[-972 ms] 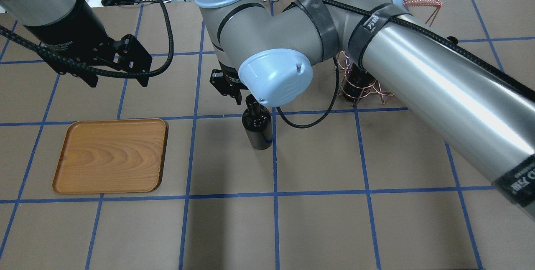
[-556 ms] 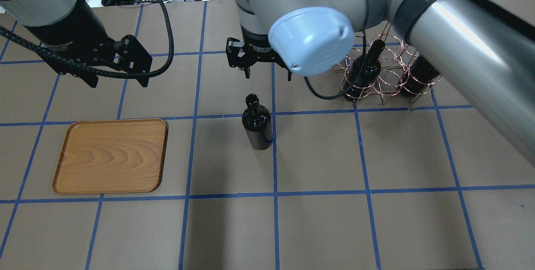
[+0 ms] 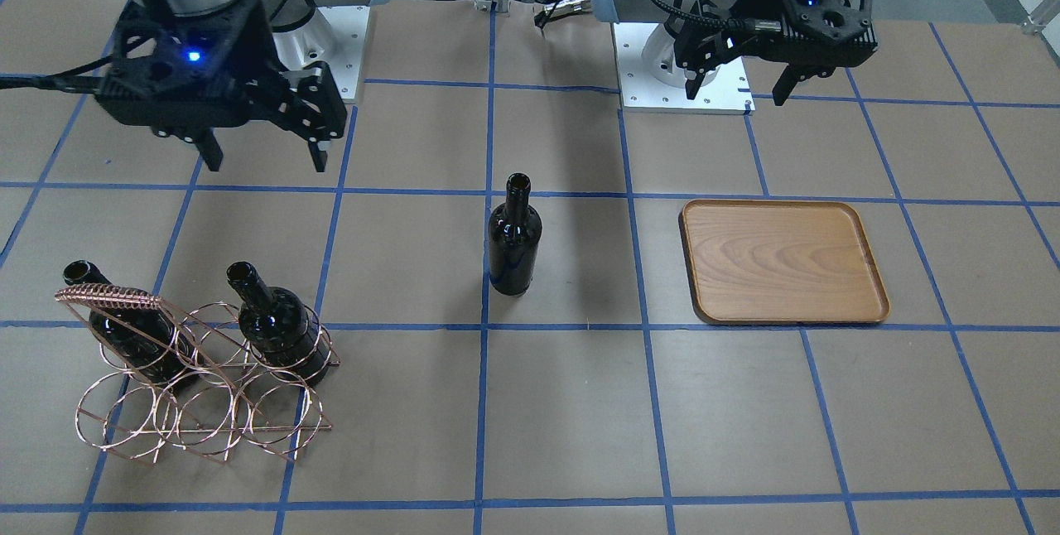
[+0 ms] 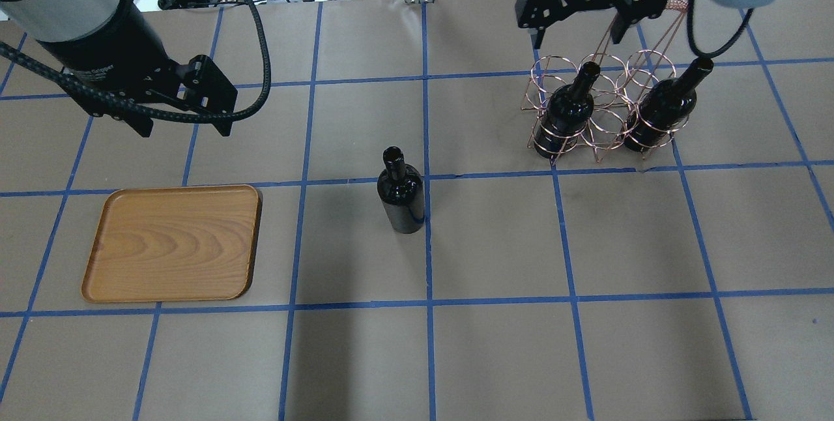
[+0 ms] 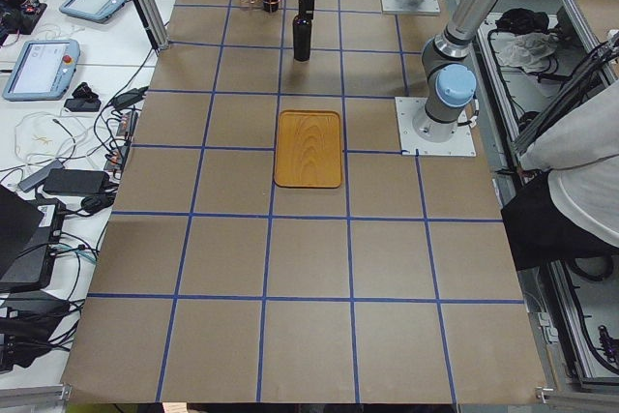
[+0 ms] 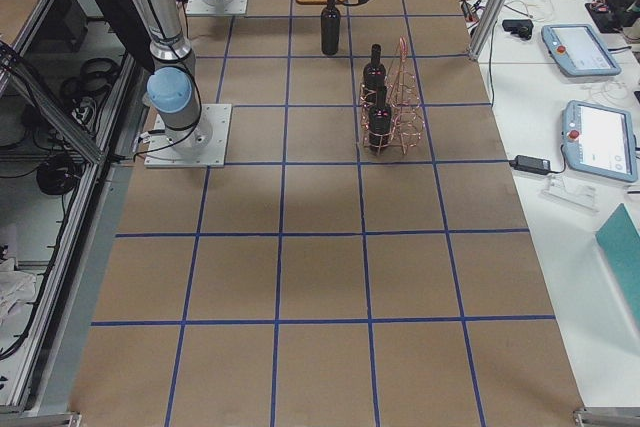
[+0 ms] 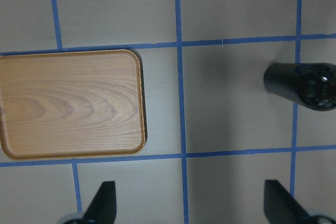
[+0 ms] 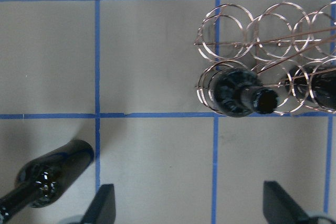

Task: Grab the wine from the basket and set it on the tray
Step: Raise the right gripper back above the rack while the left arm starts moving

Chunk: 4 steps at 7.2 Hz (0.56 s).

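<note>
Between tray (image 4: 172, 243) and basket (image 3: 108, 296), I see the wine (image 4: 402, 193) upright on the surface (image 4: 495, 238); left gripper (image 4: 184, 129) and right gripper (image 4: 576, 35) hover, fingers (image 4: 223, 120) apart.

Almost nothing here can be read. A short line of small white lettering runs along the black body of the left gripper (image 4: 184, 126), at the far left of the overhead view, and another sits on the black body of the right gripper (image 4: 577, 35) at the top, right of centre, both too small and blurred to spell out. The lit screen of the grey handheld tablet (image 6: 601, 139) on the white bench (image 6: 560, 209) beside the table is too small to read.
</note>
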Available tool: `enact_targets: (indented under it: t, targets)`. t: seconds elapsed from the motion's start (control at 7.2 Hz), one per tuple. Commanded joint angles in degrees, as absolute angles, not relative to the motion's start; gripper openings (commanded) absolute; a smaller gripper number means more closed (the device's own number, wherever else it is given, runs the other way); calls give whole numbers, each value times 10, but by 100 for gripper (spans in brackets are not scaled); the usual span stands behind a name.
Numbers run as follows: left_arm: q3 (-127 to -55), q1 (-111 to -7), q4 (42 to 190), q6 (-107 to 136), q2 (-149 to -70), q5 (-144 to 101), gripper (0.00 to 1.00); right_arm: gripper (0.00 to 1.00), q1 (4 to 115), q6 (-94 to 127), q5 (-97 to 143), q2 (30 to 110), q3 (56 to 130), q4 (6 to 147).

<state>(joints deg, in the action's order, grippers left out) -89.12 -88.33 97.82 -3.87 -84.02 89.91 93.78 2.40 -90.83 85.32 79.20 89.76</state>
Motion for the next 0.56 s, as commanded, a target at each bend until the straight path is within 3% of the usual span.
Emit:
enact_targets:
  t: [0.0, 0.42]
  targets:
    - [-891, -883, 978, -39, -840, 899, 100, 100, 910, -10, -911, 869, 815, 882]
    - [-891, -883, 978, -39, -840, 899, 100, 100, 909, -11, -904, 879, 832, 887]
